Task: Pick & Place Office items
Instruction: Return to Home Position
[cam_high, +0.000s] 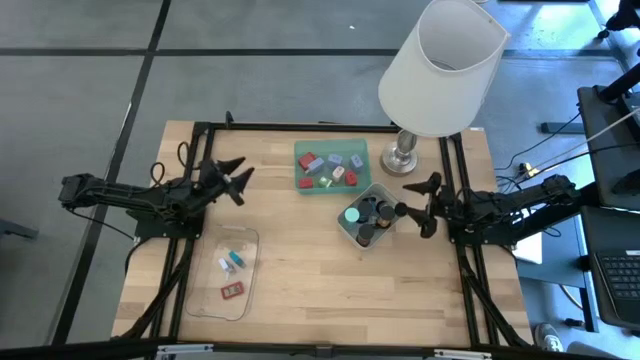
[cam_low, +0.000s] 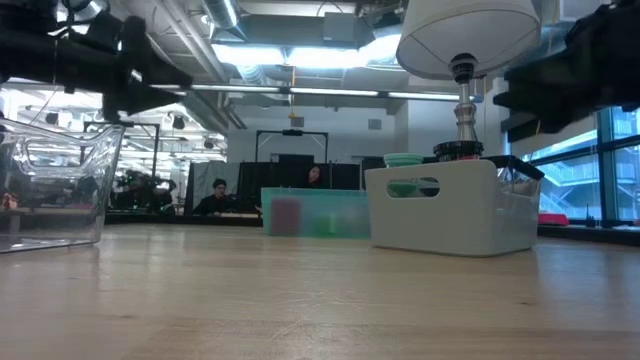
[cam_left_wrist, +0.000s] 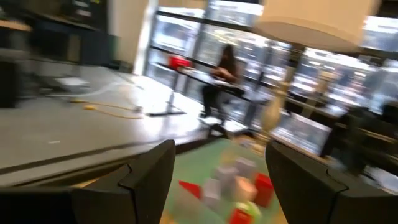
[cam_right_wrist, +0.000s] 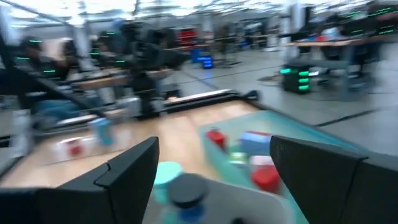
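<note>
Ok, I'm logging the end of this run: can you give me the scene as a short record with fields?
left claw: open, empty, over table left side
right claw: open, empty, by grey tray
green tray: red and pale blocks
grey tray: teal disc, black caps
clear tray: small pieces
lamp: far right corner

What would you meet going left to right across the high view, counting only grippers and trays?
Left gripper → green tray → grey tray → right gripper. Clear tray left out: it overlaps the left gripper.
</note>
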